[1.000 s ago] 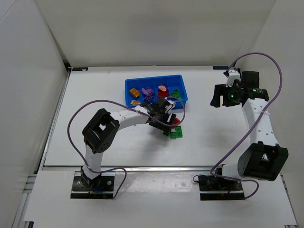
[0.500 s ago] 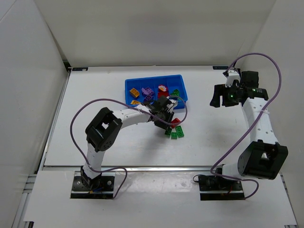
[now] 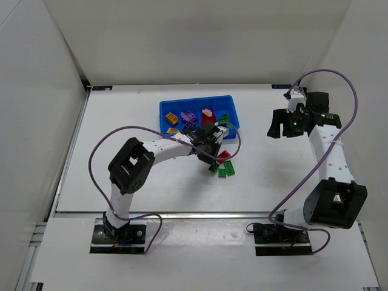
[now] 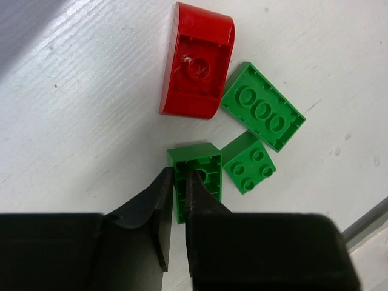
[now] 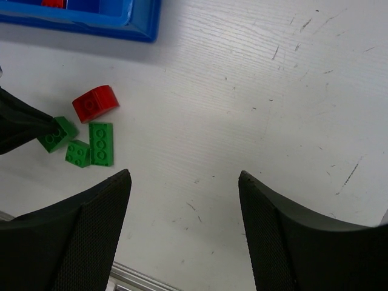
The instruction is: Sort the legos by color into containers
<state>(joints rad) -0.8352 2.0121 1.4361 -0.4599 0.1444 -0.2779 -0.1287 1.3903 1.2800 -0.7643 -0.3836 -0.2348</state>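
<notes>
On the white table [image 3: 121, 121], loose legos [image 3: 225, 167] are lying just near of the blue tray [image 3: 162, 115]. An upturned green brick [image 4: 205, 173] is being pinched by one wall in the clenched left gripper [image 4: 177, 188], with the tray just beyond, farther away. The right gripper [image 5: 183, 179] is being held spread and empty, well to the right.

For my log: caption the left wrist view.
Left gripper shut on one green lego; two green legos and a red one nearby.
</notes>
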